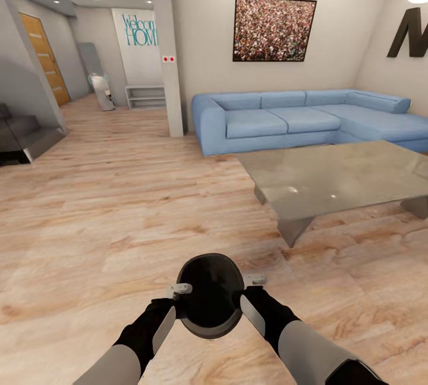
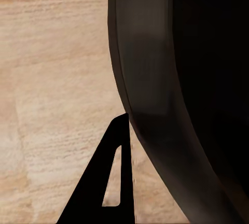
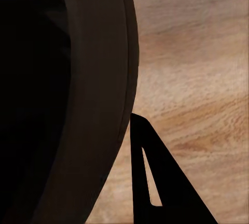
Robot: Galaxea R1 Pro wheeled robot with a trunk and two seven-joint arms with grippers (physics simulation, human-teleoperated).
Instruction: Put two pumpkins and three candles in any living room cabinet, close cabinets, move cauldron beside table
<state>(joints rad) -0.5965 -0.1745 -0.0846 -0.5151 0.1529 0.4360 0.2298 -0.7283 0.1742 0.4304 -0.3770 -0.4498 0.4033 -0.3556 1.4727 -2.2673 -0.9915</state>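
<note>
Cauldron (image 1: 209,303): small round black pot, wide mouth, dark hollow. In the head view it sits low and central, between the two arms, over the pale wood-plank floor (image 1: 101,206). Whether it rests on the planks or is lifted clear cannot be told.

Left gripper (image 1: 173,307), black-gloved, holds the pot's rim at the left; right gripper (image 1: 246,304) holds it at the right. Each claw appears to straddle the rim, one finger outside and the other hidden on the inner side, so the pot is held between the two arms. How far either claw is spread cannot be told.

Table (image 1: 339,180): long, low, rectangular, glossy grey reflective top on angled legs, ahead and to the right, well apart from the pot. Blue sectional sofa (image 1: 285,117) stands behind it.

Left wrist view: curved black wall of the cauldron (image 2: 171,89) beside one dark fingertip (image 2: 111,182), planks beyond.

Right wrist view: the same black wall (image 3: 78,89), one dark finger (image 3: 166,182) just beside it.

Risk, judged: a two-sided hold on a rounded rim is insecure. Uneven arm motion or a jolt from the base during travel could let the pot slip, rotate or drop short of the table. Steering too near could strike a table leg.
</note>
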